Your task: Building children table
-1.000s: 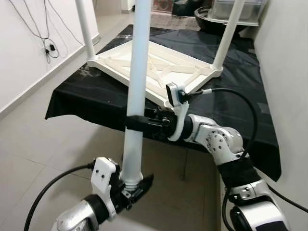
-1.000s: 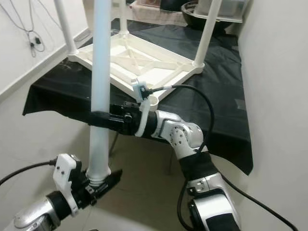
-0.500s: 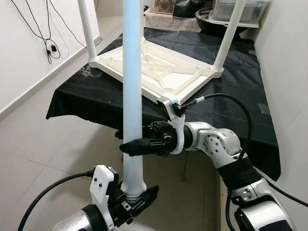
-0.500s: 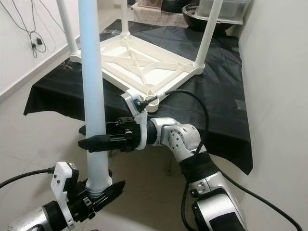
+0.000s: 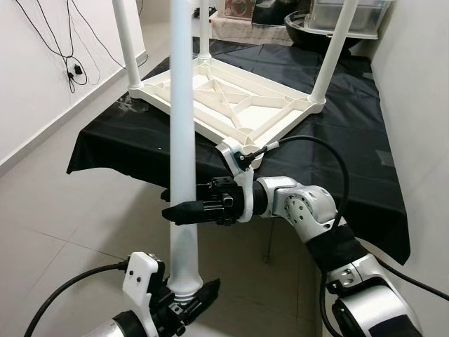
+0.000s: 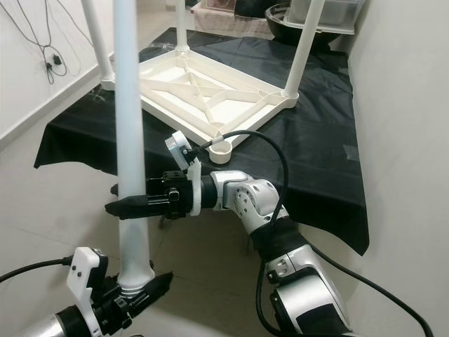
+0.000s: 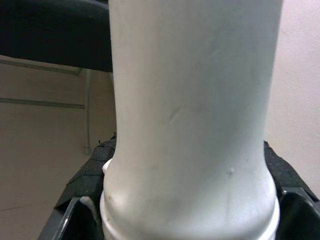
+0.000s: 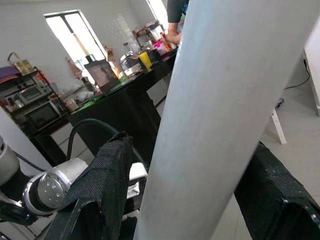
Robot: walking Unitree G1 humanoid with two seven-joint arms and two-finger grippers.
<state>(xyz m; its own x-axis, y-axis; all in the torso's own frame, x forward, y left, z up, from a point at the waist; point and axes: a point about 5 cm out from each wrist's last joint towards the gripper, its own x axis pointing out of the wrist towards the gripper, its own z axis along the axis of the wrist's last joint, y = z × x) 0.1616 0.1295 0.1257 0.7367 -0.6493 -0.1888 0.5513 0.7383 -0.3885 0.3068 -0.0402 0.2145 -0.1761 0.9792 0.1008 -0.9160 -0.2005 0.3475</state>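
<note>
I hold a long white table leg [image 5: 184,105] upright in front of the black-clothed table. My left gripper [image 5: 184,300] is shut on its flared lower end [image 7: 195,200], a little above the height of the table top. My right gripper [image 5: 172,210] is shut on the leg partway up, one black finger [image 8: 107,175] on each side. The white tabletop [image 5: 231,105] lies upside down on the cloth, with three legs [image 5: 335,49] standing up from its corners. Its near corner socket [image 6: 223,149], just behind my right wrist, has nothing in it.
The black-clothed table [image 5: 126,140] reaches to a white wall [image 5: 421,105] on the right. A dark bowl [image 5: 302,28] and a plastic bin [image 5: 368,14] stand at the back. Cables [image 5: 70,67] hang on the left wall. Tiled floor lies below me.
The leg has come down and a little to the left with both grippers on it, and now stands straighter. My right forearm has swung lower, off the tabletop's near corner.
</note>
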